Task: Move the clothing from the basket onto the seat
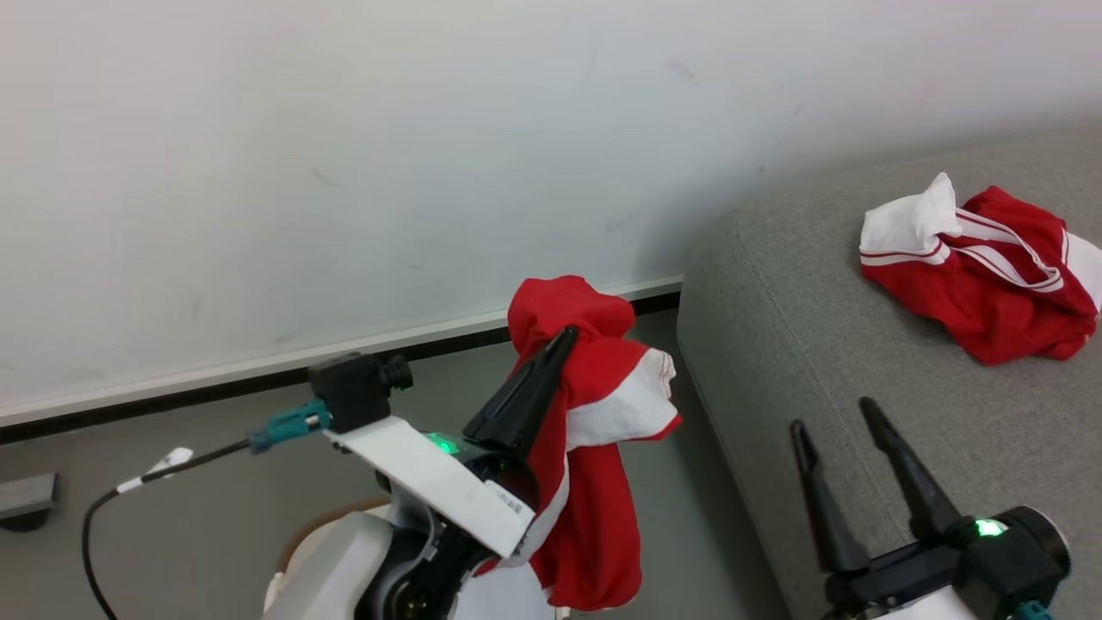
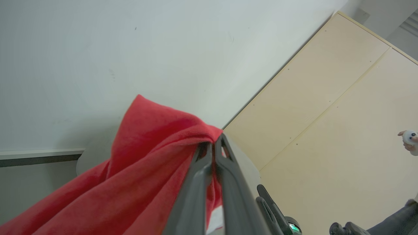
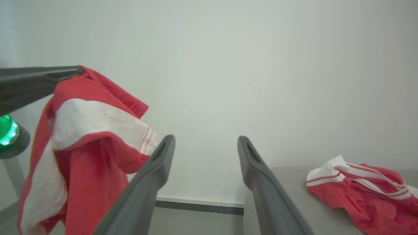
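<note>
Clearly the left end effector pinches the clothing at its tips, right end effector released; a fast swing right to the seat could shed it.

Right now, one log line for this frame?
left gripper: shut on red garment, hanging | right gripper: open, empty | second garment: on sofa

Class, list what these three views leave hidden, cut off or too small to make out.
1. Right wrist view: the lower end of the held clothing, cut off by the bottom edge.
2. Left wrist view: how deep the fabric sits in the left gripper, hidden by its shut jaws.
3. Left wrist view: the white object in a person's hand, too small, at the right edge.
</note>
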Available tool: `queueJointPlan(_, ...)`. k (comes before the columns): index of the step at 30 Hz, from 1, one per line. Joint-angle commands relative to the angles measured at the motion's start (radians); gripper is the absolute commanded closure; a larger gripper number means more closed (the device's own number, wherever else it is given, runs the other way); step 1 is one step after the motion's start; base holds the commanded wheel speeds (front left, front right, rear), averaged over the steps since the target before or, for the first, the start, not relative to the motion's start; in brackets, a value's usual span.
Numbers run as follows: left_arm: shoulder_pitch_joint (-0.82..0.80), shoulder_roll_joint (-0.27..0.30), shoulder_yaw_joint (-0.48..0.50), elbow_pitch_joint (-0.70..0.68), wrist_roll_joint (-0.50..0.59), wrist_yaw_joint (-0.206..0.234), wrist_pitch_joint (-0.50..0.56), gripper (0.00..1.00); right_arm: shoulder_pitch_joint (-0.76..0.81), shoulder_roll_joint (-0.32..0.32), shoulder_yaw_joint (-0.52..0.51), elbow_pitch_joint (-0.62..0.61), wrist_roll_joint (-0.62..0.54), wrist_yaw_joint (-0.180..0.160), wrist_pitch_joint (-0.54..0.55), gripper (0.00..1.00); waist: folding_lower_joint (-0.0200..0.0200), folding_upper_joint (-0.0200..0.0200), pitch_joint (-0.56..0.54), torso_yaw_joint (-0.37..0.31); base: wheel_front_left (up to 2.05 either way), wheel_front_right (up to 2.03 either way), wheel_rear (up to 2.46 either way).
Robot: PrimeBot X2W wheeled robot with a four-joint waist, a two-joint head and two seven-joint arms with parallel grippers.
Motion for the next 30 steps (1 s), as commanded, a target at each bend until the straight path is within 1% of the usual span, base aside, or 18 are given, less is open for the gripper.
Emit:
queueJointPlan(1,0.017,0.005,-0.001,-0.007,0.01,0.002,0.004,1.0,-0.007,-0.017,0.024,-0.016,0.006,-0.002,0.001,0.0,0.0001,0.0,-0.008,0.009,0.0,0.0,0.0)
queueJointPlan(4,0.026,0.005,-0.011,-0.016,0.013,0.007,0.009,1.0,-0.033,-0.062,0.115,-0.054,0.018,-0.002,0.017,0.0,0.0001,0.0,-0.024,0.018,0.0,0.0,0.0)
queueJointPlan(8,0.023,0.006,-0.035,-0.042,0.029,0.014,0.024,1.0,-0.085,-0.129,0.23,-0.112,0.039,-0.002,0.076,0.0,0.0001,0.0,-0.037,0.029,0.0,0.0,0.0)
queueJointPlan(12,0.015,0.0,-0.06,-0.073,0.04,0.014,0.042,1.0,-0.148,-0.18,0.313,-0.142,0.058,-0.002,0.148,0.0,0.0001,0.0,-0.043,0.039,0.0,0.0,0.0)
queueJointPlan(15,0.012,-0.012,-0.082,-0.098,0.035,0.013,0.053,1.0,-0.186,-0.214,0.359,-0.125,0.068,-0.002,0.2,0.0,0.0001,0.0,-0.046,0.048,0.0,0.0,0.0)
queueJointPlan(19,0.005,-0.025,-0.116,-0.128,0.027,0.01,0.082,1.0,-0.228,-0.239,0.4,-0.085,0.076,-0.002,0.24,0.0,0.0001,0.0,-0.047,0.061,0.0,0.0,0.0)
queueJointPlan(23,0.005,-0.032,-0.148,-0.146,0.009,0.0,0.113,1.0,-0.259,-0.244,0.439,-0.048,0.102,-0.002,0.248,0.0,0.0001,0.0,-0.047,0.067,0.0,0.0,0.0)
queueJointPlan(27,0.006,-0.035,-0.166,-0.147,0.012,0.0,0.127,1.0,-0.283,-0.245,0.47,-0.021,0.141,-0.002,0.241,0.01,0.0001,0.0,-0.047,0.071,0.0,0.0,0.0)
queueJointPlan(28,0.006,-0.034,-0.167,-0.144,0.015,0.001,0.127,1.0,-0.289,-0.246,0.474,-0.017,0.148,-0.002,0.238,0.78,0.0001,0.0,-0.047,0.071,0.0,0.0,0.0)
queueJointPlan(29,0.008,-0.033,-0.167,-0.14,0.017,0.004,0.126,1.0,-0.289,-0.242,0.473,-0.012,0.163,-0.002,0.235,1.0,0.0001,0.0,-0.046,0.071,0.0,0.0,0.0)
queueJointPlan(30,0.009,-0.031,-0.168,-0.136,0.02,0.005,0.126,1.0,-0.288,-0.242,0.476,-0.007,0.174,-0.002,0.235,1.0,0.0001,0.0,-0.046,0.071,0.0,0.0,0.0)
